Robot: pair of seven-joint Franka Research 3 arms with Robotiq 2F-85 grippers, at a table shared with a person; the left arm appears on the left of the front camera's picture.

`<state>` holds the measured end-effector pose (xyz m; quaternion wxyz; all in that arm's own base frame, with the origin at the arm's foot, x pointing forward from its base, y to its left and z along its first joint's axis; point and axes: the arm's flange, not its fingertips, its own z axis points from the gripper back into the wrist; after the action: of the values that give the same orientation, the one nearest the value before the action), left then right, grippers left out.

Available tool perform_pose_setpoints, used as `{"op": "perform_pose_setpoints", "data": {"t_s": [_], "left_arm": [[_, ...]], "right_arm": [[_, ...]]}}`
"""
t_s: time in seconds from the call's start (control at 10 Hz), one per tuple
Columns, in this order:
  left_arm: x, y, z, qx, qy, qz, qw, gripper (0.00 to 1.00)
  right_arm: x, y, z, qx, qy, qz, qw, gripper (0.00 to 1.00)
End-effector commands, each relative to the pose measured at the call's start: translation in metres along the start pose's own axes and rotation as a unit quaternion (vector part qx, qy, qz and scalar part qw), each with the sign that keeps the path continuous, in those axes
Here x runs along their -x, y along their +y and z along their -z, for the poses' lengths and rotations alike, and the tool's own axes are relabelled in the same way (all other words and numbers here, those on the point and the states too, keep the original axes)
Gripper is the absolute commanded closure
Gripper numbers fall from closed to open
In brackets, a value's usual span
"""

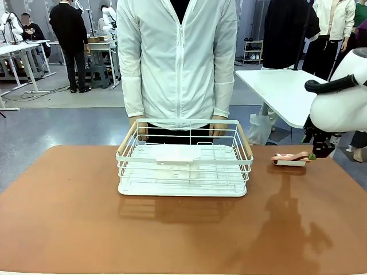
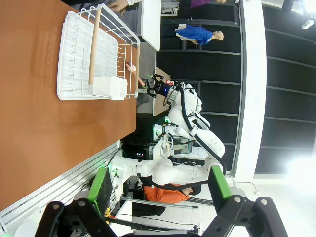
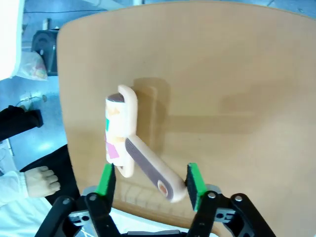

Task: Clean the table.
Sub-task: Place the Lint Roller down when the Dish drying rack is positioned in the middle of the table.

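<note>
With the right gripper (image 3: 150, 181) spread open around its handle, the pink-and-cream lint roller (image 3: 129, 140) at the reddish-brown table's (image 1: 172, 240) far-right edge could be nudged off; the left gripper (image 2: 160, 190) is held open.

Reddish-brown counter (image 1: 69, 229) with two things on it

A white wire rack (image 1: 184, 159) sits mid-counter toward the far edge; a pink lint roller (image 1: 291, 159) is tilted with its handle raised near the far right corner, well apart from the rack.

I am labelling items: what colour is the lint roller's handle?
Pale pink lint roller handle, clearest in the right wrist view.
</note>
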<state>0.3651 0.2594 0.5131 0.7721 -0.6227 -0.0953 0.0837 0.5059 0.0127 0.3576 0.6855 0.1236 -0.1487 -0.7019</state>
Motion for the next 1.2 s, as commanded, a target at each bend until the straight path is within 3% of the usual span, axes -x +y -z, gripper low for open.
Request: {"op": "perform_pose_setpoints", "data": {"t_s": [0.0,0.2,0.6,1.1], "left_arm": [[0.001,-0.002,-0.002,0.003,-0.001,0.0,1.0,0.0],[0.001,-0.002,-0.002,0.003,-0.001,0.0,1.0,0.0],[0.001,-0.002,-0.002,0.003,-0.001,0.0,1.0,0.0],[0.001,-0.002,-0.002,0.003,-0.001,0.0,1.0,0.0]], "right_arm": [[0.008,-0.004,-0.02,0.03,0.01,-0.003,1.0,0.15],[0.007,-0.002,-0.031,0.057,0.002,-0.002,0.998,0.01],[0.005,0.009,-0.028,0.069,0.011,0.009,0.998,0.0],[0.008,-0.002,-0.029,0.057,-0.001,0.004,0.998,0.0]]}}
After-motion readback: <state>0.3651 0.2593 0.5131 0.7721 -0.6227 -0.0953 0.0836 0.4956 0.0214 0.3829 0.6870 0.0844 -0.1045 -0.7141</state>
